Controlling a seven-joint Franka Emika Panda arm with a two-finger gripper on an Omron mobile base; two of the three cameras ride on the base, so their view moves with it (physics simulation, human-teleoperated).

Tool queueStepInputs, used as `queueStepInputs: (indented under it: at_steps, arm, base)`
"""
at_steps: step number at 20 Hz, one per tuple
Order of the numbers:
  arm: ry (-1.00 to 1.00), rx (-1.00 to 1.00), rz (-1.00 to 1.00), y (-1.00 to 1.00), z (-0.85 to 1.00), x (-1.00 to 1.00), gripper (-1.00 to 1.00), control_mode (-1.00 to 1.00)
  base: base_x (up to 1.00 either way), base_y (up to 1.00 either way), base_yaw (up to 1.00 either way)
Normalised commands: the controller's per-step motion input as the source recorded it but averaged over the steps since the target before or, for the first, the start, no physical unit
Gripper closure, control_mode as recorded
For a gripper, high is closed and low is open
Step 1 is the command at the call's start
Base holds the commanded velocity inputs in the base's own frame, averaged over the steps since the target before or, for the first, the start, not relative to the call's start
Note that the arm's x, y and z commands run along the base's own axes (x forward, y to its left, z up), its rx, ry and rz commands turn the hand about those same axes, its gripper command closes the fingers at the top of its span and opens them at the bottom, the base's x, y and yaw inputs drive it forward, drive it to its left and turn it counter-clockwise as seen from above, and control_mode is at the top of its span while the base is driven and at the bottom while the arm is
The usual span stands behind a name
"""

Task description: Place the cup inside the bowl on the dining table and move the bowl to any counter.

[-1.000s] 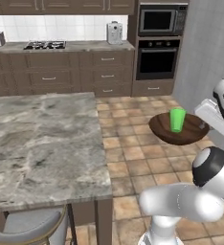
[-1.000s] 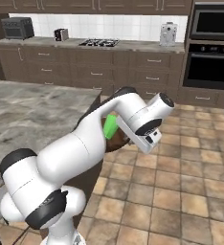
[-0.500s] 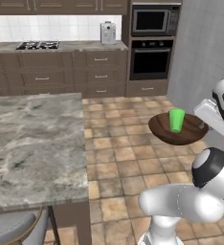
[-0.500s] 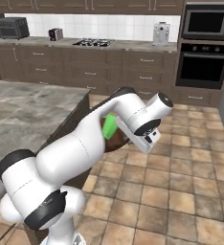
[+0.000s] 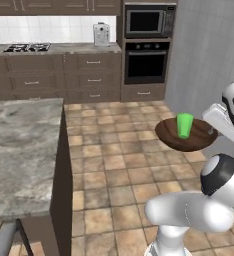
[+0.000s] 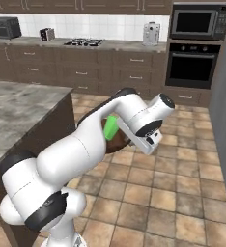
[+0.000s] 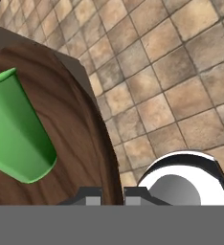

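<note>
- Left base view: the bowl (image 5: 186,134) hangs in the air over the tiled floor, off the dining table (image 5: 19,150), with the cup (image 5: 184,125) standing upright inside it. You're in the carry to the counter (image 5: 54,49) at the back wall, so keep the bowl level and drive gently, or the cup may tip.
- Right base view: the arm hides most of the bowl (image 6: 119,143); the cup (image 6: 110,128) peeks out beside the wrist. Aim for bare worktop away from the hob (image 6: 84,42).
- Hand view: the gripper (image 7: 112,193) has its jaws nearly closed, pinching the bowl's rim (image 7: 100,129). That edge hold is thin, so avoid jerks and lower the bowl flat before letting go.
</note>
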Motion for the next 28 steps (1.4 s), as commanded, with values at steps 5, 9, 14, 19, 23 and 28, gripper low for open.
queueStepInputs:
  at_steps: [5,9,14,19,23,28]
  arm:
    - [0.00,0.00,0.00,0.00,0.00,0.00,1.00,1.00]
    - [0.00,0.00,0.00,0.00,0.00,0.00,1.00,1.00]
    - [0.00,0.00,0.00,0.00,0.00,0.00,1.00,1.00]
    - [0.00,0.00,0.00,0.00,0.00,0.00,1.00,1.00]
    - [0.00,0.00,0.00,0.00,0.00,0.00,1.00,1.00]
    - [0.00,0.00,0.00,0.00,0.00,0.00,1.00,1.00]
  base:
    - [0.01,-0.52,0.00]
    - [0.08,-0.44,0.00]
    - [0.22,-0.31,0.00]
    - [0.46,-0.23,0.00]
    - [0.69,-0.25,0.00]
    - [0.82,-0.30,0.00]
